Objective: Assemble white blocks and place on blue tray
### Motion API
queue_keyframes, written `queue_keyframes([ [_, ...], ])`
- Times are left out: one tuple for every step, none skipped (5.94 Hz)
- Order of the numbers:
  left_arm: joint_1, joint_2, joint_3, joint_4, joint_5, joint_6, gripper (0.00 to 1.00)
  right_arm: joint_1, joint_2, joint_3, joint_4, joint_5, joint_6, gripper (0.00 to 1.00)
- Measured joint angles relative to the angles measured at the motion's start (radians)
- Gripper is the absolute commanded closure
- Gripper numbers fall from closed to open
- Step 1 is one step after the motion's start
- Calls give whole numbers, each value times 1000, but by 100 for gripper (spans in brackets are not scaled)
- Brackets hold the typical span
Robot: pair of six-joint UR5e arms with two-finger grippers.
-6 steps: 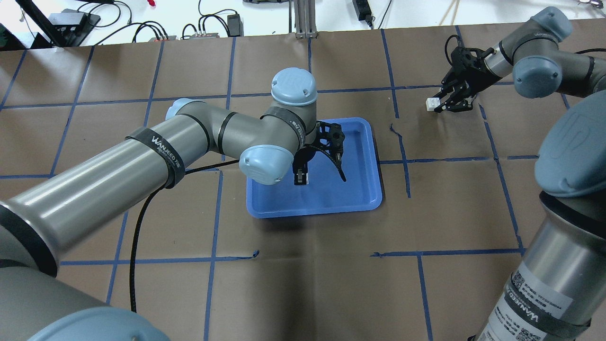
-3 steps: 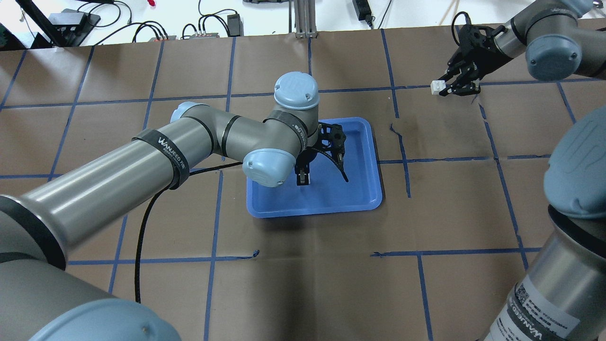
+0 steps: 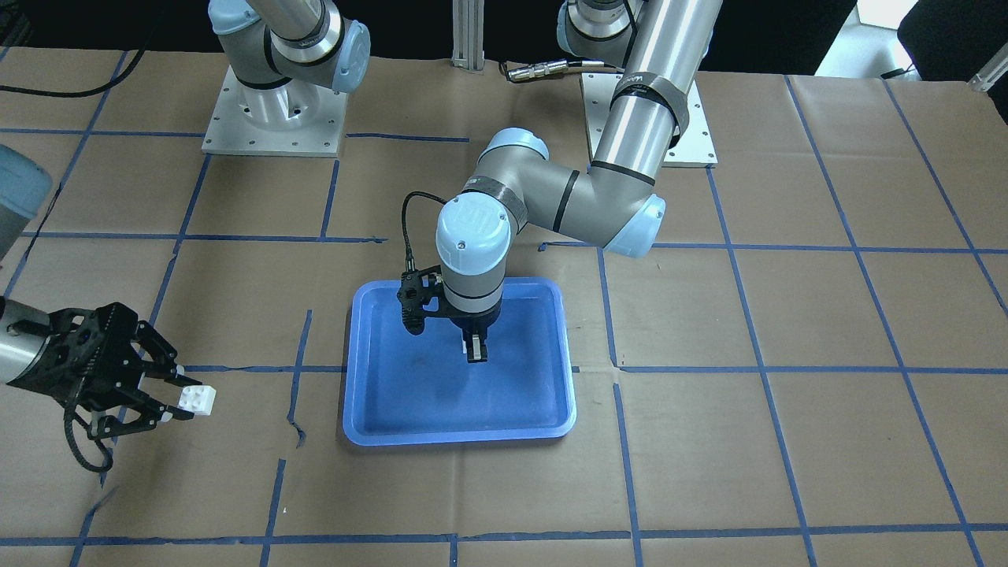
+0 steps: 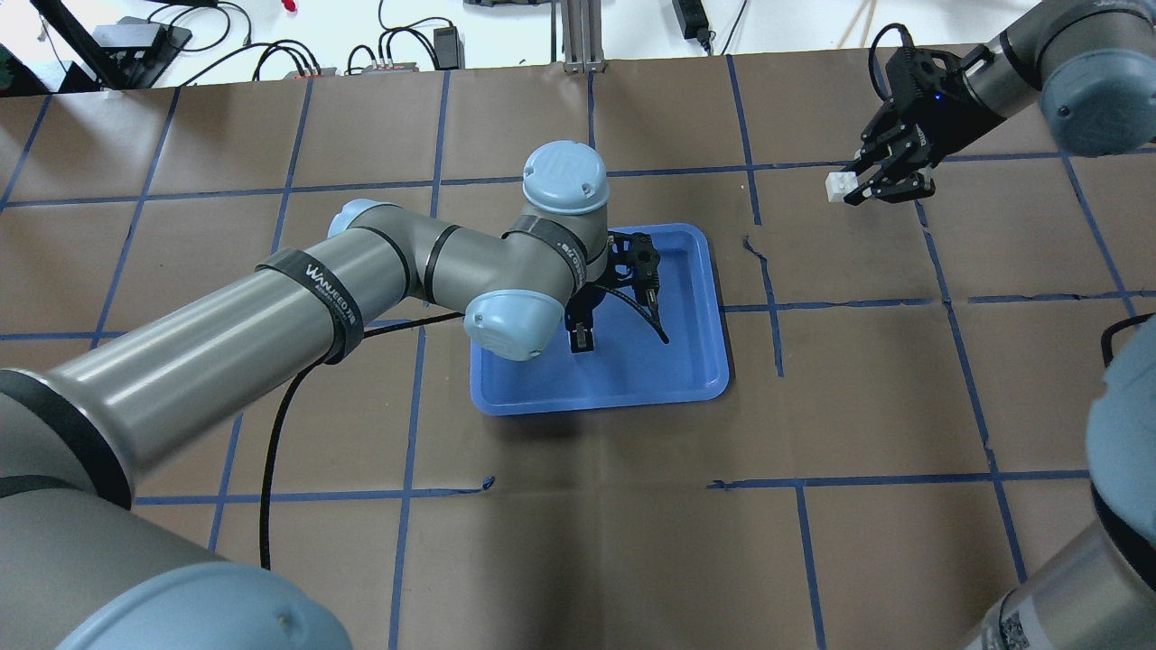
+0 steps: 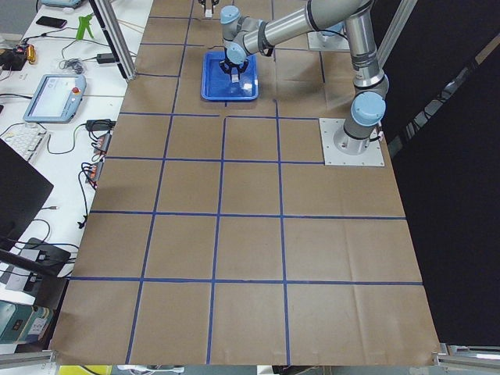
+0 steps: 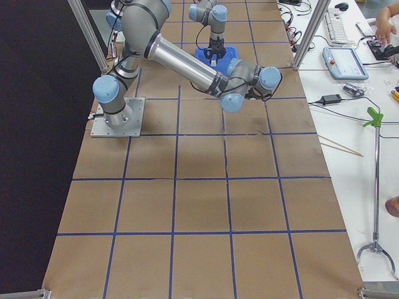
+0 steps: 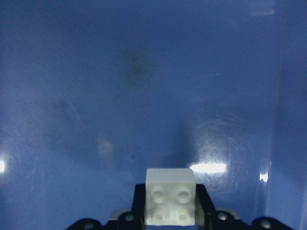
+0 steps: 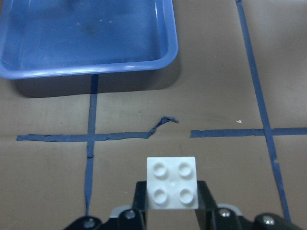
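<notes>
My left end effector [image 3: 475, 350] points straight down, clamped on a white block [image 7: 170, 196], with the blue tray [image 3: 457, 435] beneath. My right end effector [image 4: 864, 186], angled downward above the tabletop [image 4: 858, 406], pinches the second white block [image 8: 171, 183], tray well ahead.

Overhead and front cameras opposed, sharing the blue tray [image 4: 691, 361], side cameras far, wrist cameras close

Blue tray [image 4: 691, 357] on paper-covered table [image 4: 587, 542]
</notes>
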Motion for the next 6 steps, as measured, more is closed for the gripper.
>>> queue_keyframes([
  [0, 0, -8, 11, 1, -1, 19, -2, -76, 83, 0, 0, -8, 64],
  [0, 0, -10, 15, 0, -1, 16, -3, -132, 147, -4, 0, -24, 64],
  [0, 4, -10, 16, -2, -1, 16, -3, -163, 195, -18, 1, -46, 64],
  [0, 18, -5, 12, -3, -2, 16, -3, -174, 224, -38, 4, -58, 64],
  [8, 50, 7, 1, -1, -10, 16, -3, -178, 237, -51, 7, -59, 64],
  [31, 106, 16, -42, -1, -18, 16, -1, -180, 242, -56, 10, -56, 64],
])
